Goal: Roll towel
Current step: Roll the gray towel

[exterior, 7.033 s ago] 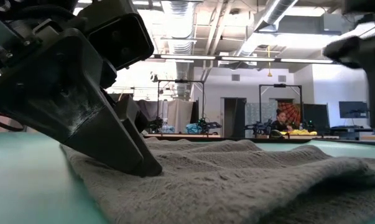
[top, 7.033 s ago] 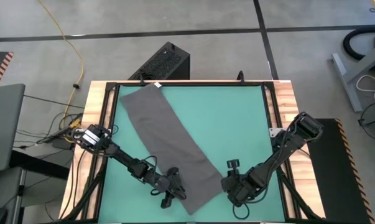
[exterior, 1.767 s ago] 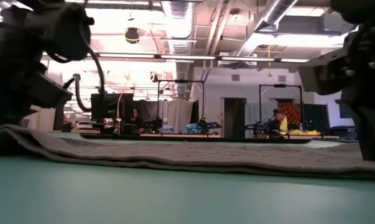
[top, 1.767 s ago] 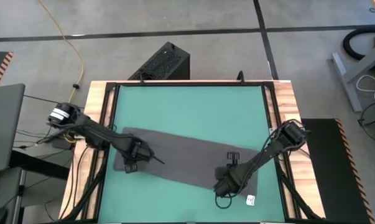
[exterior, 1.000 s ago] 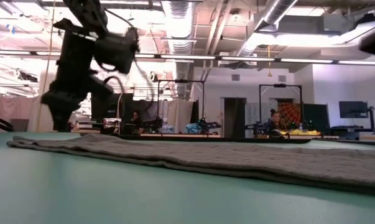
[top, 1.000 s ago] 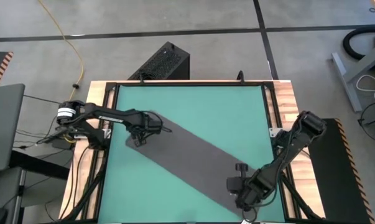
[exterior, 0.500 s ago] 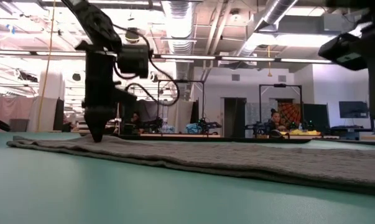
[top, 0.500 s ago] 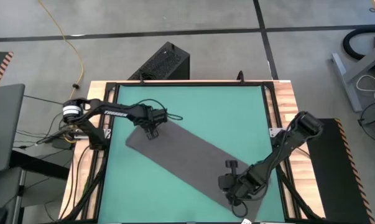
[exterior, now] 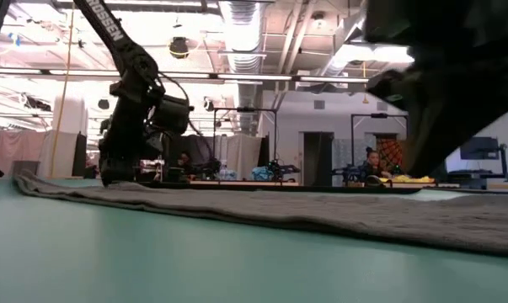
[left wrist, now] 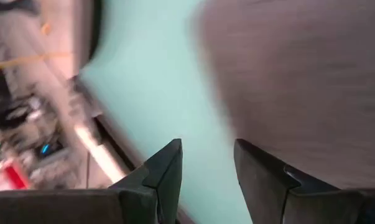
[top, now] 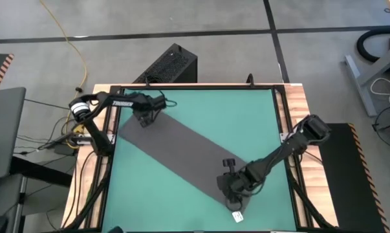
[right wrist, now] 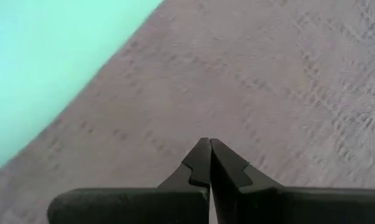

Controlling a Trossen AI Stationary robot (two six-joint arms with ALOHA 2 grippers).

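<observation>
The dark grey towel [top: 178,155] lies flat on the green table as a long strip, slanting from far left to near right. Its small white tag [top: 237,217] sticks out at the near-right end. My left gripper [top: 141,118] is at the towel's far-left end, fingers apart, also seen in the low view [exterior: 110,178] and the left wrist view [left wrist: 209,149]. My right gripper [top: 232,195] is shut over the towel's near-right end, and the right wrist view [right wrist: 209,144] shows mostly towel [right wrist: 268,74] around it. My left gripper slants down onto the towel's far-left end. One fingertip [left wrist: 246,152] meets the towel's short edge [left wrist: 237,124], and the other stands over bare table beside it. No cloth lies between the fingers. My right gripper's shut fingertips [right wrist: 203,155] point steeply down onto the towel's top face [right wrist: 175,134], a little in from its near-right end. The fingers hide the contact, so I cannot tell whether they pinch any cloth. The towel lies flat around them.
Black rails and a wooden rim [top: 298,116] border the green table top. A black box [top: 172,65] stands on the floor beyond the far edge. Bare green table lies at the far right [top: 246,116] and near left [top: 149,200]. A person [exterior: 376,164] is far back in the room.
My left gripper has gone toward the table's far-left corner. My right gripper has gone toward the left edge and a little farther back. The whole towel has slid with them toward the far left, staying flat and slanted.
</observation>
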